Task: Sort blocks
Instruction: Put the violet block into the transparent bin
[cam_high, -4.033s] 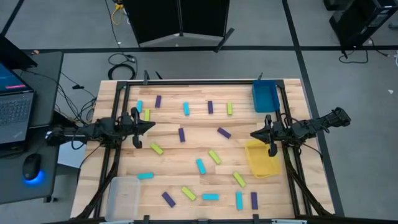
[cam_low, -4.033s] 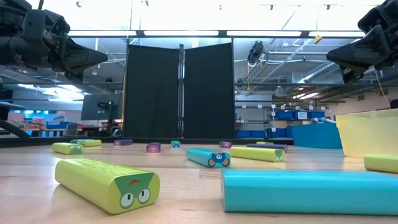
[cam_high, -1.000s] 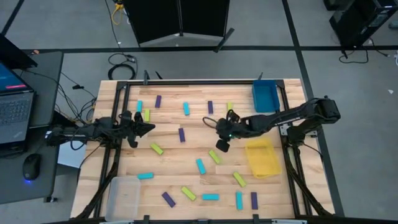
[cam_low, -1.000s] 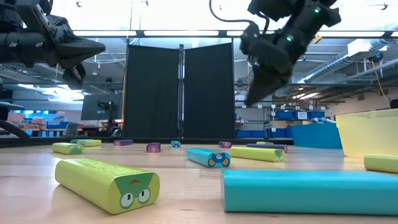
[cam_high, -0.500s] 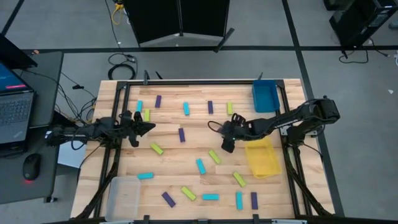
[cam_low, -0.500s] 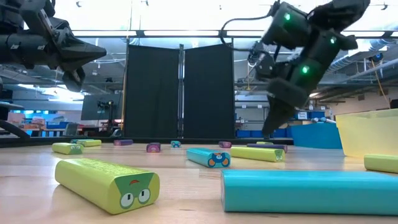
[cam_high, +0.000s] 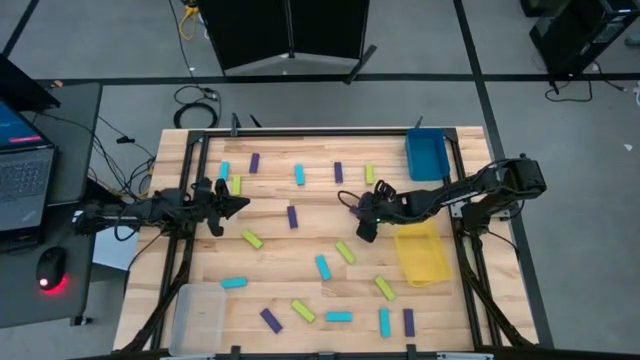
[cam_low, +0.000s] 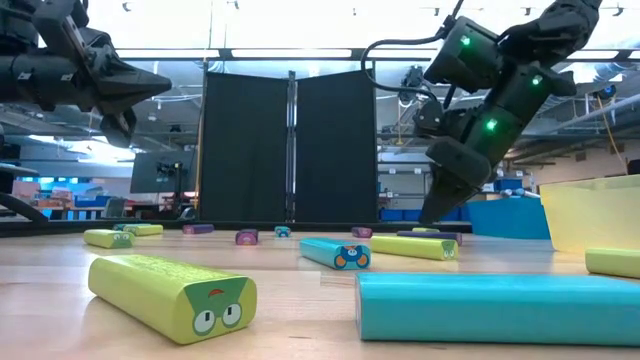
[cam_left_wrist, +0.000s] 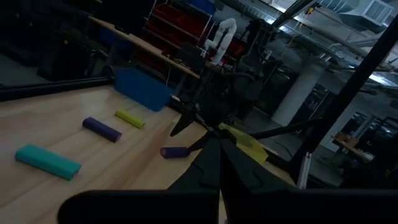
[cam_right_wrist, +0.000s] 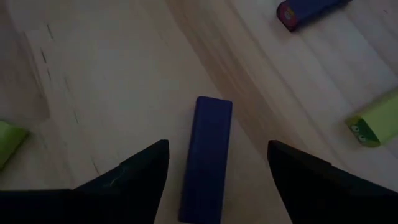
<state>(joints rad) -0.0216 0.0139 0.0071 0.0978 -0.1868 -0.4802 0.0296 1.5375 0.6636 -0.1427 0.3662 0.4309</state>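
Wooden table (cam_high: 300, 240) carries the scattered blocks in purple, cyan and yellow-green, with the blue tray (cam_high: 425, 155) at about one o'clock from its middle, the yellow tray (cam_high: 422, 252) at about four o'clock and the clear tray (cam_high: 200, 312) at about seven o'clock.

Reaching in from the three o'clock side, the right arm stretches across to the table's centre, its right gripper (cam_high: 366, 230) angled down over a purple block (cam_right_wrist: 207, 155). The overhead view mostly hides this block beneath the gripper; the right wrist view shows it plainly. There the two fingers (cam_right_wrist: 140, 177) are spread wide, one on either side of the block and neither touching it. The block's long axis runs in line with the direction the wrist camera looks, so the spread fingers straddle its narrow width. That seems the right alignment for a pinch across the short sides; what is left looks like a straight descent and a closing of the fingers.

Over at the nine o'clock edge, the left gripper (cam_high: 232, 204) waits above the table, well apart from this block, so the right arm is clearly nearer. Its fingers look pressed together to a point in the left wrist view, holding nothing.
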